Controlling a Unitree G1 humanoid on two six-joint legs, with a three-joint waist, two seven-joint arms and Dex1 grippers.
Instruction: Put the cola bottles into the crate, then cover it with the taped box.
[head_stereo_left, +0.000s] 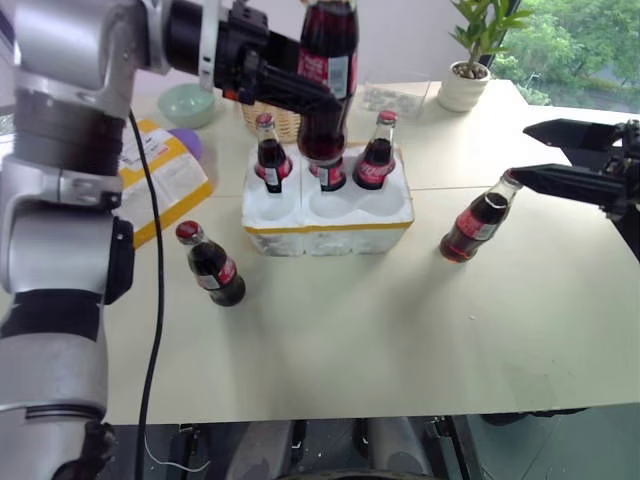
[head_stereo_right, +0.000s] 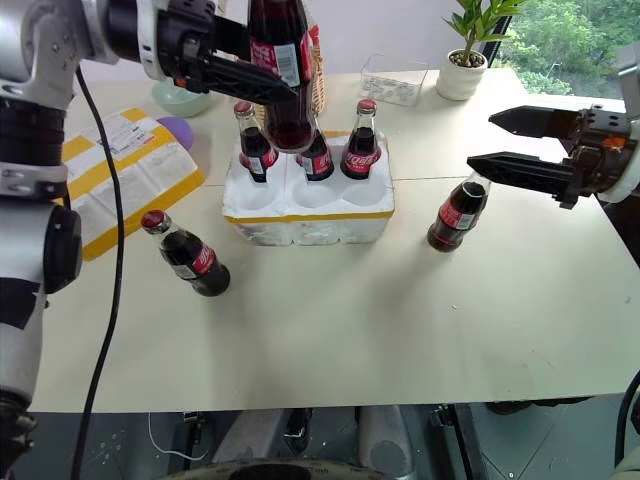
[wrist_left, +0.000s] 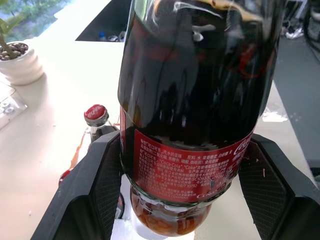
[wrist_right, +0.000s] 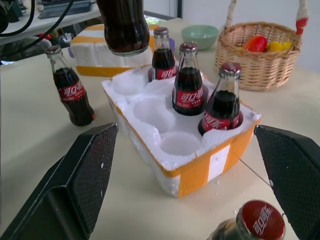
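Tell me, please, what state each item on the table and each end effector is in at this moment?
Crate: three bottles seated in back sockets, front three sockets empty.
Held bottle: upright, gripped above the crate by left end effector.
Bottle by the cable: standing on table.
Bottle at right: standing on table, ungripped.
Right end effector: open, empty.
Taped box: lying aside.

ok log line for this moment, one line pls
left gripper: shut on cola bottle, above crate | right gripper: open by table bottle | crate: three bottles in
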